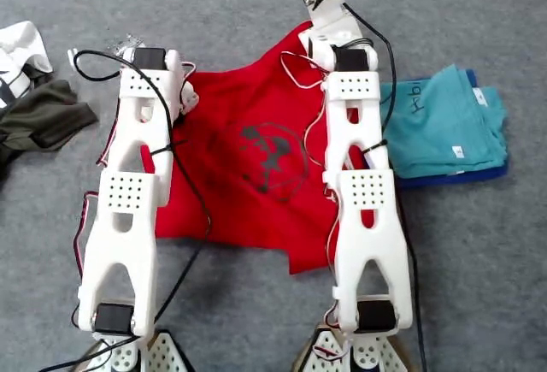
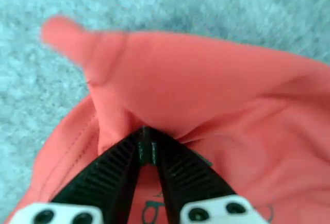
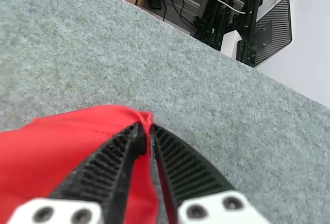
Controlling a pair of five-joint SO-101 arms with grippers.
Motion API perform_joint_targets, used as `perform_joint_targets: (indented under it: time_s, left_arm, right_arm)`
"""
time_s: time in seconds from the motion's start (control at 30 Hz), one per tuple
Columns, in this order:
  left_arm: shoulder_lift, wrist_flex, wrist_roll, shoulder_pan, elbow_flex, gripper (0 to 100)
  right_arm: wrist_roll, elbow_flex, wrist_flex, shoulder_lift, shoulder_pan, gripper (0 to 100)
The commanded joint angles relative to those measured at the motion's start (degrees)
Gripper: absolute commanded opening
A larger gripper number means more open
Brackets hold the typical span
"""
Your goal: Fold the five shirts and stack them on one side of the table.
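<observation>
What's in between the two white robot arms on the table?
The red shirt lies there, spread over the grey table, with its dark print about midway between them. The high view shows it.

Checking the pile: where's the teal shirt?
High view: the folded teal shirt lies on a blue one at the right, beside the red shirt.

Red shirt spread out — teal shirt folded

The spread shirt lies in the middle of the table. The folded stack sits just right of it; crumpled shirts lie at the far left edge.
</observation>
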Motion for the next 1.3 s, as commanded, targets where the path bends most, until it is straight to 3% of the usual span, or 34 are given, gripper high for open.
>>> perform_joint_targets:
  time_s: [0.0, 0.17, 0.4, 0.53, 0.73, 0.83, 1.03, 1.27]
  left_arm:
    - [-3.12, 1.76, -1.67, 3.43, 7.38, 2]
    - [-9.98, 1.76, -1.67, 7.74, 19.16, 2]
    - [-20.88, -4.22, -4.22, 7.91, 34.20, 2]
    - [-28.26, -16.44, -6.51, 6.77, 55.56, 2]
    - [-53.58, -36.04, -10.73, 7.65, 86.95, 2]
    - [-61.41, -40.53, -13.71, 9.67, 97.76, 2]
    - [-59.74, -37.10, -19.87, 10.73, 97.49, 2]
    - [-63.96, -36.13, -20.04, 15.30, 103.12, 2]
  right_arm:
    - [0.88, -1.27, -2.20, -0.22, -0.22, 0.3]
    - [2.55, -1.19, -2.20, -0.13, -0.31, 0.3]
    - [2.55, -1.19, -2.20, -0.13, -0.31, 0.3]
    - [2.55, -1.19, -2.11, -0.13, -0.22, 0.3]
    - [2.55, -1.19, -1.93, -0.13, -0.31, 0.3]
    - [2.55, -1.19, -1.85, -0.13, -0.48, 0.3]
    - [2.55, -1.19, -1.76, -0.13, -0.48, 0.3]
    - [2.55, -1.19, -1.76, -0.13, -0.48, 0.3]
